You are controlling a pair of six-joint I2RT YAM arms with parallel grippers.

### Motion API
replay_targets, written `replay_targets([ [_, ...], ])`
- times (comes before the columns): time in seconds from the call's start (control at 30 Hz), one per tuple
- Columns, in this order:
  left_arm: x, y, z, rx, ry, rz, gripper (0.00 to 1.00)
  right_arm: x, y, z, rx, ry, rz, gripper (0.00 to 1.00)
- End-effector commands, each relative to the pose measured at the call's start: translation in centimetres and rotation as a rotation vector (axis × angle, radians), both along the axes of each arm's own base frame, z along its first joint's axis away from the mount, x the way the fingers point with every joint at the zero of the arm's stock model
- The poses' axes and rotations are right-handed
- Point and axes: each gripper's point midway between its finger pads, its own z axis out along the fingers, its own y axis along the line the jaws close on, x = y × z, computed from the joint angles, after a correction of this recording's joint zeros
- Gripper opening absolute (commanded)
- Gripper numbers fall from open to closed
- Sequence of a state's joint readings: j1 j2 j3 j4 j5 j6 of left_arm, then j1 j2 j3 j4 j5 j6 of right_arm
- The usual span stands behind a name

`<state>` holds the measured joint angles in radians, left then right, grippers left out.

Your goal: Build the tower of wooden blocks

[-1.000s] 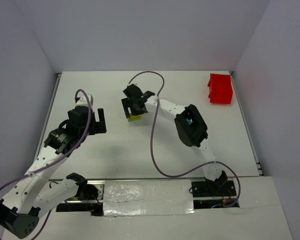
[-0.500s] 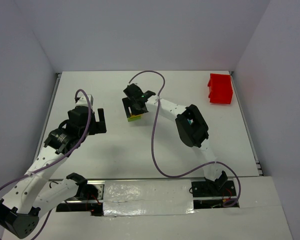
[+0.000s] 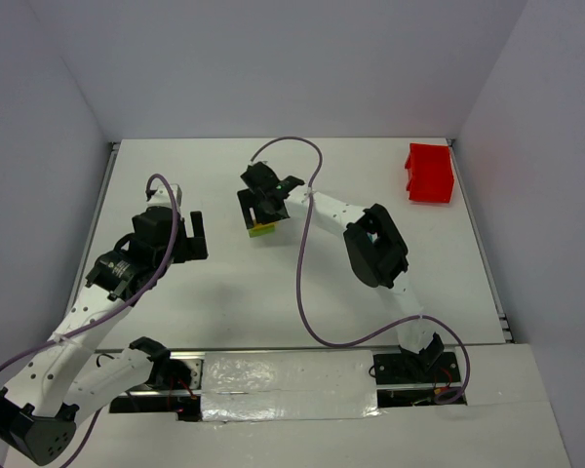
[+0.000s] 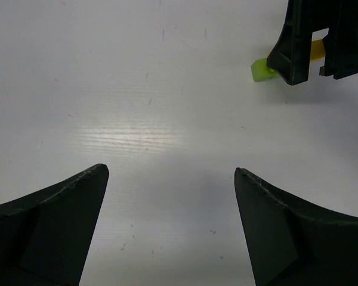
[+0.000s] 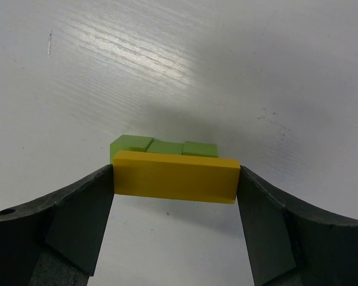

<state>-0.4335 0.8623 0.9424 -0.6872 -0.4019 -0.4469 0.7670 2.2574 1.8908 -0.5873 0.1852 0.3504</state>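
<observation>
Stacking step: right pincer (image 5: 175,174) pinches the yellow bar (image 5: 167,180) by its ends over the green blocks (image 5: 164,146), far middle of the desk (image 4: 137,89); contact between them cannot be told; left pincer (image 4: 172,179) spread, well apart; next move probably calls for level lowering, then release.

Bright, even light from above. Glare streaks the bench (image 4: 137,134) in both my wrist views, and soft grey shadows lie beneath my arms (image 3: 331,210). My near fingers (image 5: 59,220) look dark and soft-edged.
</observation>
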Motion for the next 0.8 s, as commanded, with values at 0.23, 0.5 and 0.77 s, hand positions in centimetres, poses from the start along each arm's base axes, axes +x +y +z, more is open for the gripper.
replay_targets([
  [0.23,0.5,-0.2,0.2,-0.002,-0.018,-0.012,1.00,0.1,2.2,4.0,0.077,-0.068,0.028,0.77],
  [0.5,0.4,-0.2,0.4,-0.006,-0.023,-0.011,1.00,0.1,2.4,3.5,0.069,-0.061,0.034,0.78],
  [0.77,0.4,-0.2,0.4,-0.005,-0.023,-0.012,1.00,0.1,2.4,2.7,0.057,-0.052,0.035,0.80],
])
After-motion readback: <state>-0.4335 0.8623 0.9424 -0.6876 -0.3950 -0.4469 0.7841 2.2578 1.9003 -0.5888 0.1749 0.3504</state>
